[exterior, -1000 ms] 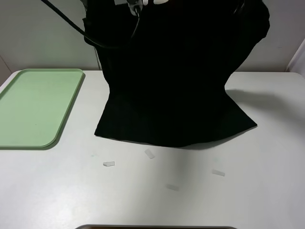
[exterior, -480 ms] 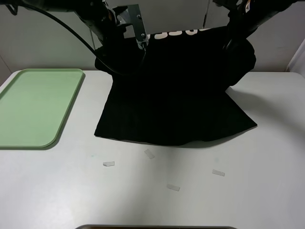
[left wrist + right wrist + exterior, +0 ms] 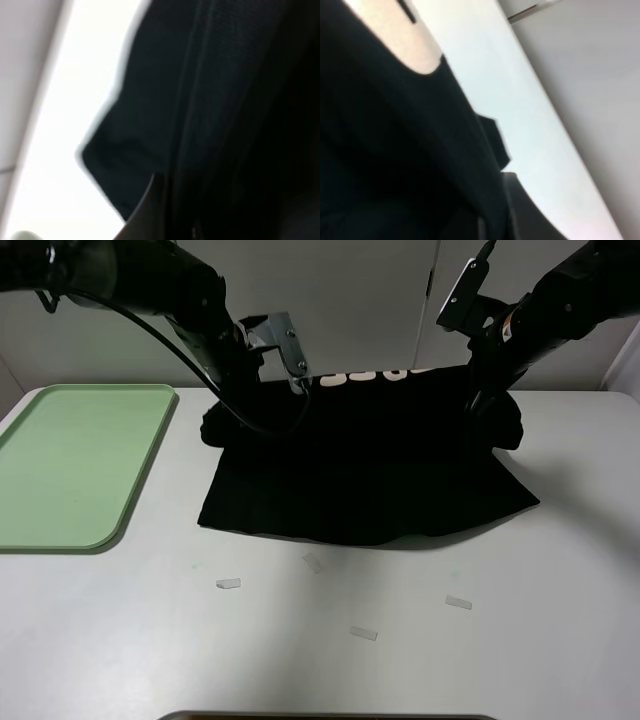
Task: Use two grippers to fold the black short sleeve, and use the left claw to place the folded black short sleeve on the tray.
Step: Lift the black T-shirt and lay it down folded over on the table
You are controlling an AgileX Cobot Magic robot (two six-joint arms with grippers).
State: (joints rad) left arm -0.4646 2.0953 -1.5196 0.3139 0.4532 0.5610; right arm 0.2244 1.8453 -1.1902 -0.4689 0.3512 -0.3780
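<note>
Black short sleeve (image 3: pixel 365 475) lies beside the tray (image 3: pixel 70 470), not touching it, its far edge raised. Left gripper (image 3: pixel 250 390) and right gripper (image 3: pixel 482 398) each clench a raised corner. The cloth looks light and limp, so it will probably sag; corner grips suit it.

The white worktop (image 3: pixel 520 640) carries a green tray (image 3: pixel 70 465) at its left edge, the black shirt (image 3: pixel 360 480) with its near part flat across the middle, and four small pale tape scraps (image 3: pixel 228 583) scattered before it.

Black short sleeve (image 3: pixel 370 470), green tray (image 3: pixel 70 460)
</note>
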